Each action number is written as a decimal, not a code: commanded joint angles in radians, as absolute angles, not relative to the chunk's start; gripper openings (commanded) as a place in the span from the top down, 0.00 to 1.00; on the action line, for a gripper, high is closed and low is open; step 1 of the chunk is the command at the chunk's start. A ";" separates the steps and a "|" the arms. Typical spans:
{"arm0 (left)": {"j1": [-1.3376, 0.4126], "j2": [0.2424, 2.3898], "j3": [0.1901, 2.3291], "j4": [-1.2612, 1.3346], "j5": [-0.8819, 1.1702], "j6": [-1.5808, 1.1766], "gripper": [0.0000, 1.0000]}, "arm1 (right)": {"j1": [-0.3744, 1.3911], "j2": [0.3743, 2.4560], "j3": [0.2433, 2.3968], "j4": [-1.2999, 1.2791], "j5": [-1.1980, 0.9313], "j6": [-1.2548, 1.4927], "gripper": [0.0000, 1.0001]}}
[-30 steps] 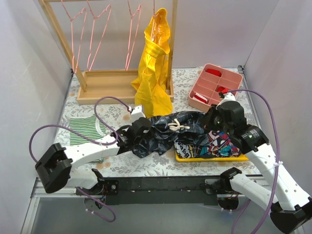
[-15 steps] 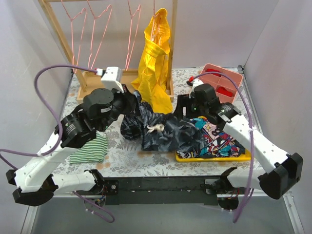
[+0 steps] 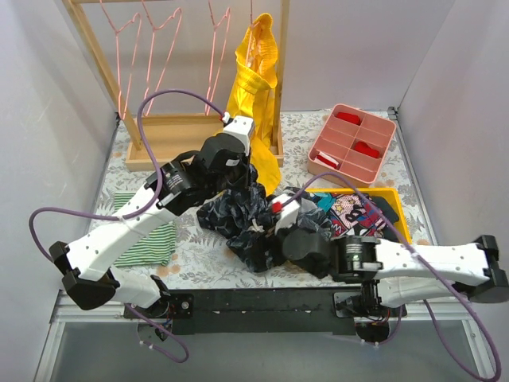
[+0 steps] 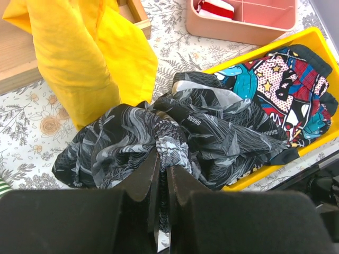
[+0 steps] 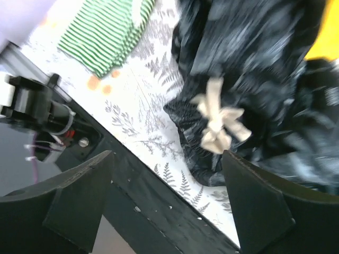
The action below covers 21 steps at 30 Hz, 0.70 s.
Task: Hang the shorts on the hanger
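**Shorts pinched in my left gripper, most hangers bare on the rack**

At the far left of the table (image 3: 199, 270) a green-striped cloth (image 3: 143, 227) lies flat near the front edge. Behind it stands the wooden rack (image 3: 171, 139), with the pink hanger (image 3: 161, 64) among its identical neighbours on the top bar, nothing on any of them but the rightmost.

My left gripper (image 4: 163, 164) is clenched on a fold of the shorts (image 3: 246, 219). My left wrist view shows the two fingers pressed together, with dark leafy fabric bunched up between them. From that pinch the shorts drape down in a crumpled heap on the table, in front of the rack's base and just beside the hem of the yellow garment (image 3: 254, 103) that hangs from the rack's right end. Their right-hand part lies over the left edge of the yellow tray (image 4: 315, 39).

My right gripper (image 5: 167, 156) is in the air above the shorts, fingers spread wide and holding nothing. The shorts' white drawstring (image 5: 217, 121) shows in a knot beyond them.

In the tray lies a multicoloured graphic cloth (image 4: 286, 79). Behind the tray, at the far right, sits a pink compartment box (image 3: 355, 139).
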<state>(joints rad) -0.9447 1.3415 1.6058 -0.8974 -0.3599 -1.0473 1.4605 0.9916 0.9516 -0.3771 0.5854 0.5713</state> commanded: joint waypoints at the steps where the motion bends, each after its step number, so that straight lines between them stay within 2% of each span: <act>1: -0.946 1.321 1.666 -0.871 -0.345 -1.037 1.00 | 1.545 1.164 0.982 -0.369 0.844 0.794 0.07; 4: -0.946 1.325 1.680 -0.871 -0.330 -1.046 1.00 | 1.545 1.239 0.985 -0.393 0.908 0.920 0.01; 9: -0.946 1.318 1.706 -0.876 -0.318 -1.055 1.00 | 1.537 1.330 1.023 -0.299 0.940 0.923 0.02; 14: -0.946 1.309 1.744 -0.890 -0.331 -1.048 1.00 | 1.479 1.443 1.051 -0.261 0.871 0.897 0.01; 16: -0.946 1.298 1.761 -0.900 -0.348 -1.048 1.00 | 1.448 1.450 1.040 -0.258 0.854 0.896 0.05; 18: -0.946 1.284 1.773 -0.917 -0.380 -1.037 1.00 | 1.424 1.427 0.994 -0.238 0.835 0.882 0.34; 19: -0.946 1.264 1.775 -0.925 -0.397 -1.034 1.00 | 1.417 1.383 0.980 -0.230 0.830 0.873 0.54; 20: -0.946 1.255 1.778 -0.934 -0.432 -1.031 1.00 | 1.413 1.355 0.967 -0.229 0.833 0.861 0.78; 21: -0.948 1.247 1.781 -0.940 -0.449 -1.023 1.00 | 1.408 1.327 0.974 -0.235 0.838 0.815 0.87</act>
<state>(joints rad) -0.9447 1.3277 1.7302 -0.9127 -0.3588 -1.0508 1.4292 1.4418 0.9871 -0.2810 0.8188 0.8570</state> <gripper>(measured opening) 0.033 0.344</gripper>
